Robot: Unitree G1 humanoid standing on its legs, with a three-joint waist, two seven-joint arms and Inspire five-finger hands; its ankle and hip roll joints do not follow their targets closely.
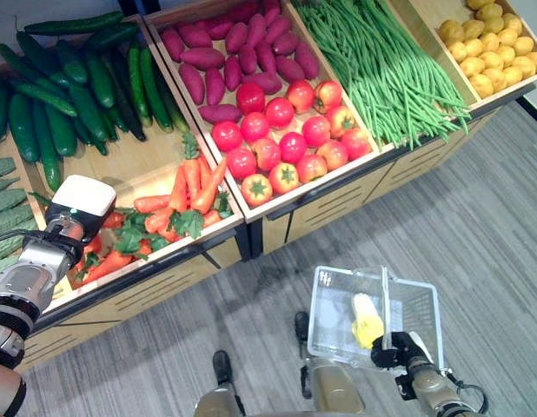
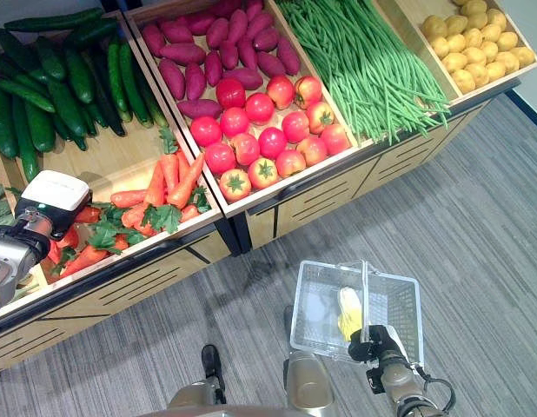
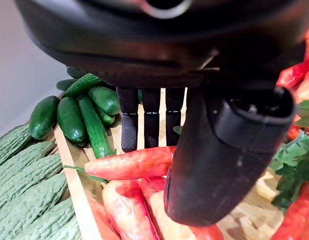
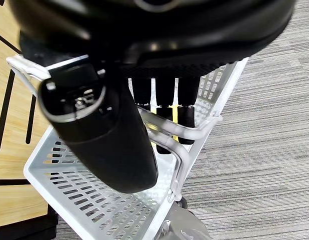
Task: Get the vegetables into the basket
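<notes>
Orange carrots [image 1: 192, 187] with green leafy tops lie in the front compartment of the wooden produce stand [image 1: 277, 221], beside the tomatoes [image 1: 286, 139] and in front of the cucumbers [image 1: 69, 82]. I judge a carrot to be stiff, light and a little smooth, so it can roll between the fingers; the best place to take it seems the thick middle of the body, not the soft leaves, which would tear or slip. The left hand [image 1: 77, 213] is low over these carrots. In the left wrist view its fingers [image 3: 150, 117] are straight and point down just above one carrot [image 3: 129, 164], with the thumb standing apart, and the hand is closing on it but holds nothing yet. I cannot tell if the fingertips already touch the carrot. The right hand [image 1: 397, 349] carries the white plastic basket [image 1: 334, 291] over the grey floor, with its fingers [image 4: 164, 117] curled round the basket's handle [image 4: 182, 131]. A white and yellow Chinese cabbage [image 1: 367, 320] already lies inside the basket.
</notes>
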